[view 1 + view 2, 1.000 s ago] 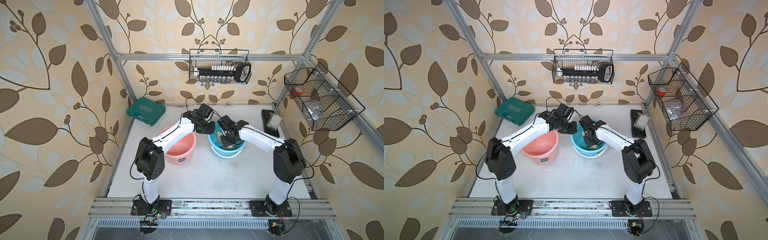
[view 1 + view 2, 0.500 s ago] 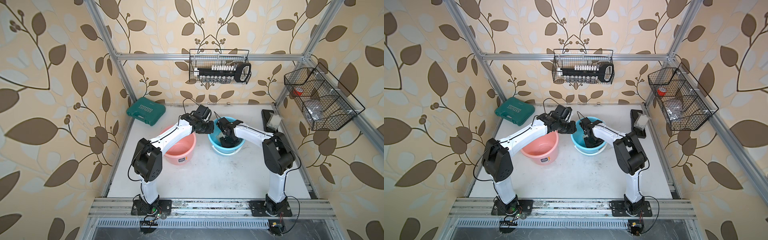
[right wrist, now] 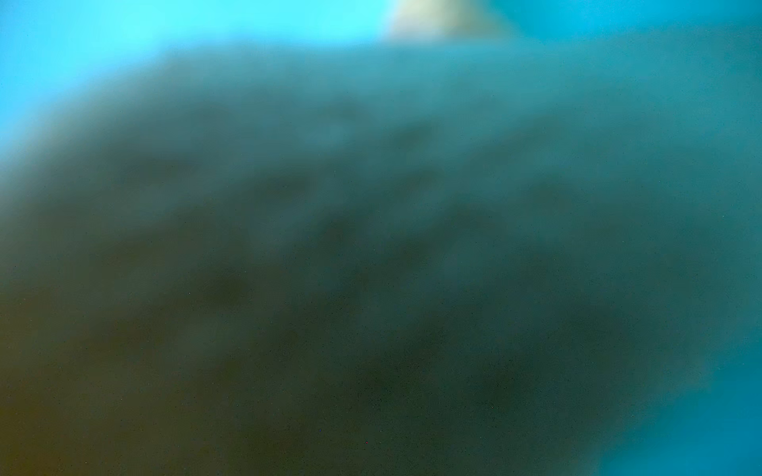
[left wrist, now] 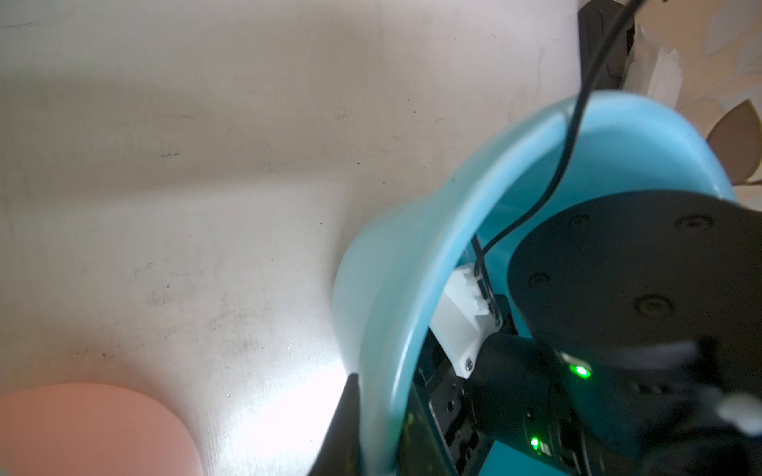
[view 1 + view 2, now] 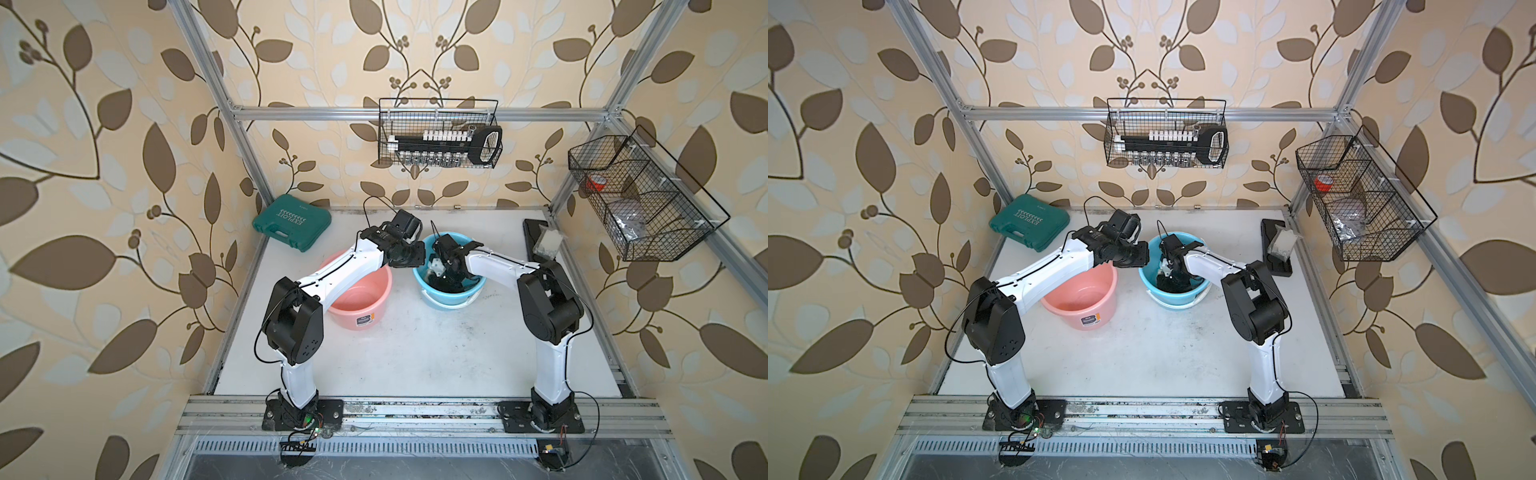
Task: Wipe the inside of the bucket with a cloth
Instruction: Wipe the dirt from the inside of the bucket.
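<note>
The blue bucket [image 5: 451, 301] [image 5: 1177, 300] stands mid-table. My left gripper [image 5: 417, 259] [image 5: 1142, 259] is shut on its left rim. In the left wrist view one dark finger lies outside the wall and the other inside, so the left gripper [image 4: 379, 428] pinches the bucket [image 4: 412, 247]. My right gripper [image 5: 446, 282] [image 5: 1169, 283] reaches down inside the bucket. In the right wrist view a blurred soft mass, the cloth [image 3: 371, 247], fills the picture against the blue wall and hides the fingers. The cloth does not show in the top views.
A pink bucket [image 5: 359, 299] stands just left of the blue one, under my left arm. A green tool case [image 5: 291, 222] lies at the back left, a black tray with a clear bag [image 5: 540, 245] at the back right. Wire baskets [image 5: 440, 133] [image 5: 640, 199] hang on the walls.
The right arm has folded in and its gripper has gone deeper into the blue bucket; the pale cloth seen earlier is now covered. The left gripper has kept its hold on the rim.
</note>
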Motion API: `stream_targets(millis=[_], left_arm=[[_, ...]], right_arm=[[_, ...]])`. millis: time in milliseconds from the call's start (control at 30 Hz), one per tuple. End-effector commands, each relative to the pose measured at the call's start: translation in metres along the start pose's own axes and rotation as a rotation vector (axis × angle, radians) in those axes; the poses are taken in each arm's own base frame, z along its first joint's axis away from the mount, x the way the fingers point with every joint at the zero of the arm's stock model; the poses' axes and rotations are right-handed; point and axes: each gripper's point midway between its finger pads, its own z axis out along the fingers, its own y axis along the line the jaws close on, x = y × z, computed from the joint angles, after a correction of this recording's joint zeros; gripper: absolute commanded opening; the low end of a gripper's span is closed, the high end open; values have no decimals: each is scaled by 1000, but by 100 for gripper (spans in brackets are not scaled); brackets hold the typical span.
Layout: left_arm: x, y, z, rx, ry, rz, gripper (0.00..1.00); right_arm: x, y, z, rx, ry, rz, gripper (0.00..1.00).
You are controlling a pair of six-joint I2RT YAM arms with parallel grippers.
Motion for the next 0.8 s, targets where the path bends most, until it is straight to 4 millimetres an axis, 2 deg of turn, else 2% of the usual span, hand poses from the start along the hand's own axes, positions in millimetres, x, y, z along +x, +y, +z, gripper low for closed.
stream_targets(millis=[0,233,400,533,600,767], left_arm=[[26,-27,-9,53,55,166,0],[27,-20,-7,6,37,189,0],[25,-12,-6,-40,29,210,0],[22,-11,-9,-57,21,217,0],[19,-11,-10,-58,14,217,0],[16,-19,-14,-39,24,204,0]], right_arm=[[-7,48,4,-247,-25,-78,0],[-7,82,-33,-440,-84,-124,0],[-6,85,-63,-499,-137,-142,0],[-4,75,-85,-471,-178,-160,0],[-2,65,-93,-393,-205,-174,0],[-4,10,-114,3,-321,-159,0]])
